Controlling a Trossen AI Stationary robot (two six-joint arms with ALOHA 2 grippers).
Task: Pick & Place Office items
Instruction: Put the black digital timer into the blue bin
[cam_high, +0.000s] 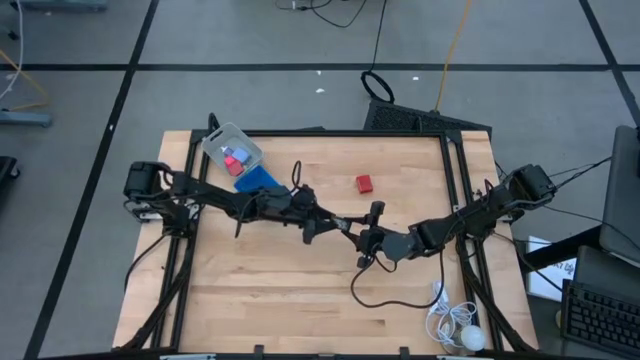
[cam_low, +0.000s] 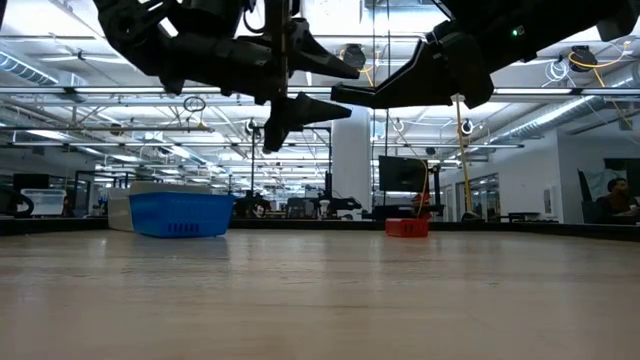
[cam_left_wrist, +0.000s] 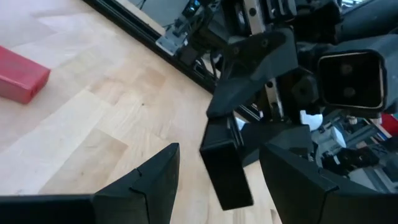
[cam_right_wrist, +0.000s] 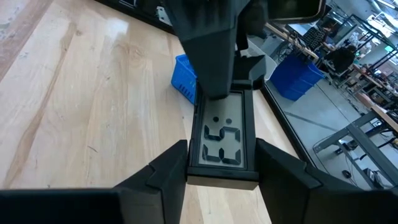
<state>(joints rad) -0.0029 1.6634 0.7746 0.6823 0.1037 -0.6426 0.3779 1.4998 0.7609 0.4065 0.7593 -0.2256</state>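
Over the middle of the wooden table (cam_high: 300, 300), the two dark arms meet tip to tip, both raised clear of the boards in the low view. The right gripper (cam_high: 372, 240) is clamped on a dark rectangular piece (cam_right_wrist: 222, 140) with a pale centre. The piece sits squarely between the right gripper's fingers (cam_right_wrist: 163, 177), both pressed against its sides, and it points straight ahead of them. The left gripper (cam_high: 340, 222) faces it from the opposite side with jaws spread. Its fingers (cam_left_wrist: 149, 180) straddle the free end of the same piece, with a gap showing on either side in the left wrist view.

Beyond the held piece, ahead of the right gripper and behind the left one, a blue tray (cam_high: 258, 178) rests on the boards. A clear plastic box (cam_high: 232, 150) stands just past the tray, farther still from both grippers, holding a few small coloured pieces, red among them. A red block (cam_high: 364, 183) lies alone on the wood, apart from both grippers and toward the table's far edge. A white corded gadget (cam_high: 465, 335) sits well behind the right gripper, near the front corner on that arm's side.
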